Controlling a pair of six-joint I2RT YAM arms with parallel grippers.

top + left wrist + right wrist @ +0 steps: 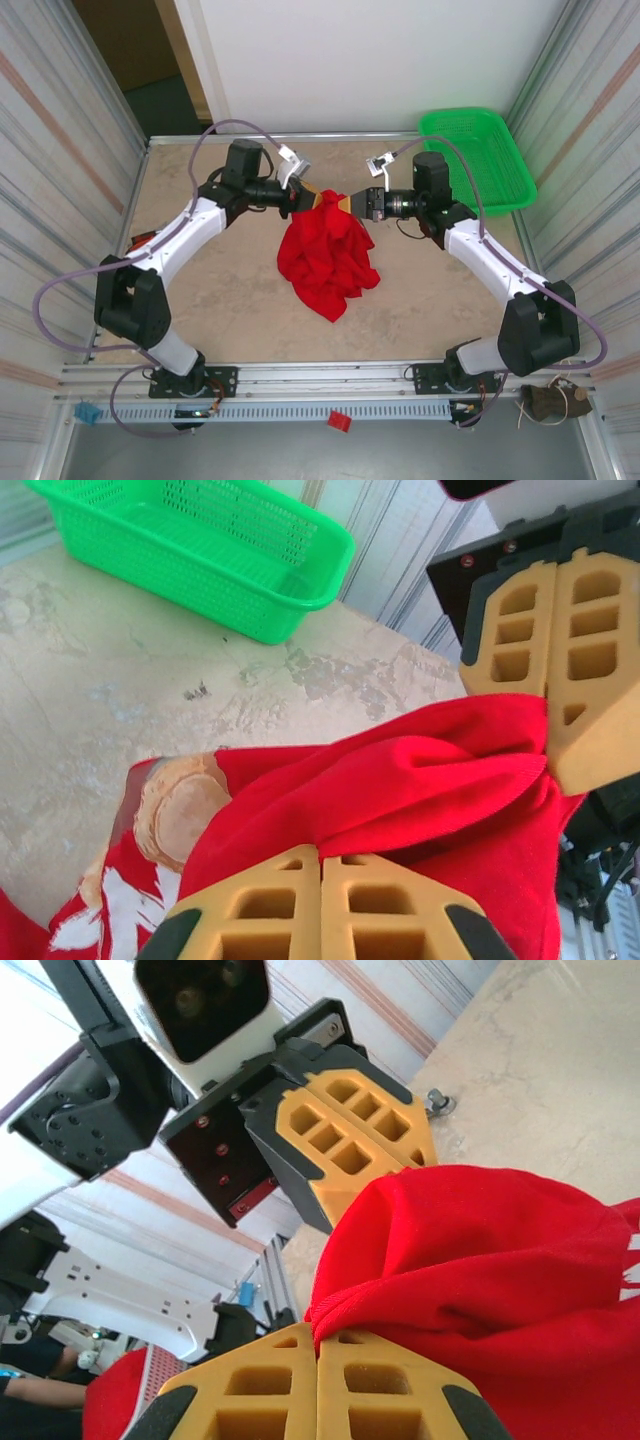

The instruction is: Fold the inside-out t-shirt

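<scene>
Pale, mottled stone-coloured surface (215,295) runs between ribbed metal walls (60,150), with a green mesh basket (478,158) in the far right corner, well apart from the work.

Over the middle of the surface hangs the red t-shirt (328,255), raised at its far end by both arms. The left hand (299,199) and the right hand (352,203) face each other, just beside one another, each at the top edge of the cloth. In the left wrist view the yellow fingers (270,910) are clenched together with a ridge of red fabric caught at their tips. The right wrist view gives the same for the other arm: fingers (370,1385) pressed shut on a pinch of cloth. So both hands are grasping the shirt.

From those two close pinches the shirt drops towards the near side in one crumpled bundle, wide in the middle and narrowing to a point. Whether that lower point rests on the surface or hangs just above it I cannot tell. Some white lettering (100,925) shows on a fold low in the left wrist view.

As for progress, I judge the task barely begun. No fold is made, no sleeve or hem is laid out, and the cloth is gathered rather than spread. What remains looks like nearly everything: opening the shirt flat on the surface, then folding it.
</scene>
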